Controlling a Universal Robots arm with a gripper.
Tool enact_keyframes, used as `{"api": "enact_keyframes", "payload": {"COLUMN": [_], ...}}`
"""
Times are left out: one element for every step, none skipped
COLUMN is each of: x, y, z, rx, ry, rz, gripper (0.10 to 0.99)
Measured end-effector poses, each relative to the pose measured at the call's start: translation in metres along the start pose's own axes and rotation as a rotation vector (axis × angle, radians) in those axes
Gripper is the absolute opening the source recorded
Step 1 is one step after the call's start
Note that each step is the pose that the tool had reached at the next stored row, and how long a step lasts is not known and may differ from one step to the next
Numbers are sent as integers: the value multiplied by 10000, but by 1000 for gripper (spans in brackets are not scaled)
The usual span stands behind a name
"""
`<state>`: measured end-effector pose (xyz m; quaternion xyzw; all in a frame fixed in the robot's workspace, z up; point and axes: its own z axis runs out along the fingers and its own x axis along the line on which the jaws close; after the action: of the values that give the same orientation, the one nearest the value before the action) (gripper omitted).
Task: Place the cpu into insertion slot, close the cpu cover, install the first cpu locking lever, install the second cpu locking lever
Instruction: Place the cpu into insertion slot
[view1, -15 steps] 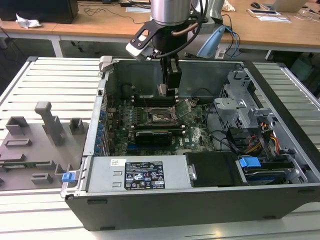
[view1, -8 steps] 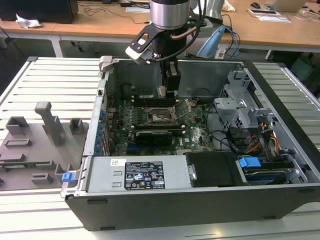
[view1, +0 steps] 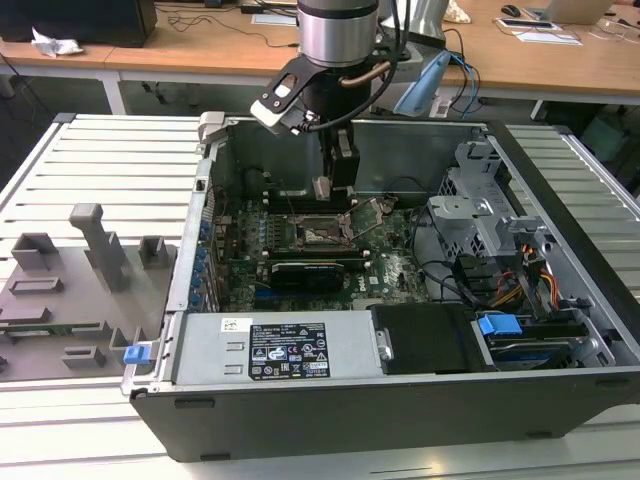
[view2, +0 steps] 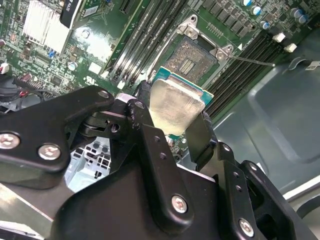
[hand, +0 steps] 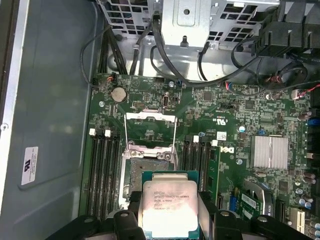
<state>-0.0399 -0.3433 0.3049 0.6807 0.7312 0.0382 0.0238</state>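
My gripper (view1: 323, 190) is shut on the cpu (view2: 175, 107), a small square chip with a silvery top and green edge, held by two opposite sides between black fingers (hand: 132, 201). It hangs inside the computer case, a little above the green board. The insertion slot (hand: 147, 170) lies bare just beyond the cpu (hand: 167, 205), its dark pin grid (view2: 192, 55) uncovered. The cpu cover (hand: 150, 116), a thin silver frame, stands swung back at the slot's far side. Two thin wire levers (hand: 175, 134) stand raised beside it.
Black memory slots (hand: 102, 170) flank the socket on both sides. A long black card (view1: 305, 270) lies on the board nearer the power supply (view1: 270, 350). A metal drive cage (view1: 480, 215) and cables stand at the exterior view's right. A grey fixture plate (view1: 70, 290) rests outside the case.
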Motion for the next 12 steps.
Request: {"api": "enact_keyframes", "payload": {"x": [0, 2, 9, 15, 17, 19, 20, 22, 23, 23, 23, 24], "y": [-2, -3, -5, -6, -7, -8, -9, -10, -11, -12, -13, -13], "z": [17, 35, 51, 71, 88, 108, 118, 129, 144, 153, 160, 166], "rx": [0, 2, 7, 11, 14, 15, 15, 14, 13, 12, 12, 12], "ry": [1, 0, -6, -13, -19, -30, -38, -45, -53, -55, -56, -57], "rz": [-1, 2, 18, 62, 134, 264, 341, 434, 521, 543, 557, 566], "gripper": [529, 529, 529, 529, 529, 529, 529, 529, 529, 529, 529, 529]}}
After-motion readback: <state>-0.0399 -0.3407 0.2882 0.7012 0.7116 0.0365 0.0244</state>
